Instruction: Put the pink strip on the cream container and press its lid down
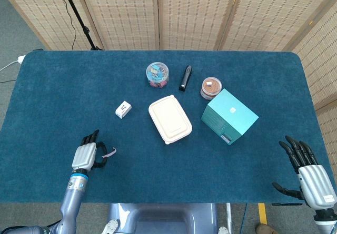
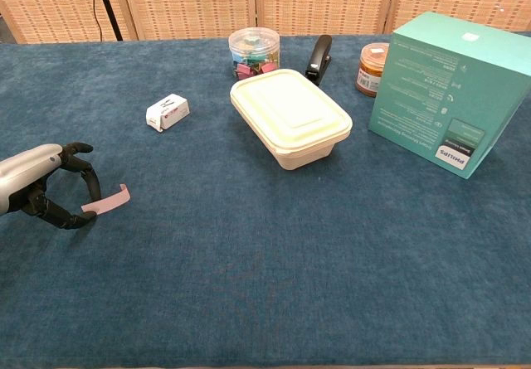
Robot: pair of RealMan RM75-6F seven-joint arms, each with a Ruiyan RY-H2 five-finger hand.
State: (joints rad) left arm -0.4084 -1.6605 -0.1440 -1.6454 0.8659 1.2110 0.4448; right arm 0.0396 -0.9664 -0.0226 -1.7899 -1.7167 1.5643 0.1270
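Left hand [image 2: 41,193] fingers are being curled around one end of the pink strip [image 2: 108,201]; the strip end is being pinched between fingertip and thumb, the free end is curling up off the blue table cloth [image 2: 265,286]; in the head view the same hand [image 1: 86,155] is sitting near the front left edge with the strip [image 1: 109,152] sticking out to its right. Right hand [image 1: 310,176] is being held at the front right corner, fingers spread, nothing grasped; it is not being seen in the chest view. Cream container [image 2: 290,118] is lying mid-table with its lid on, well apart from the strip; small white box [image 2: 167,111] is lying between the two, nearer the strip side. Behind the container: clear tub of coloured clips [image 2: 254,52], black stapler [image 2: 319,58], brown-filled jar [image 2: 372,67]; teal carton [image 2: 448,91] is standing just right of the container, tilted corner-on.
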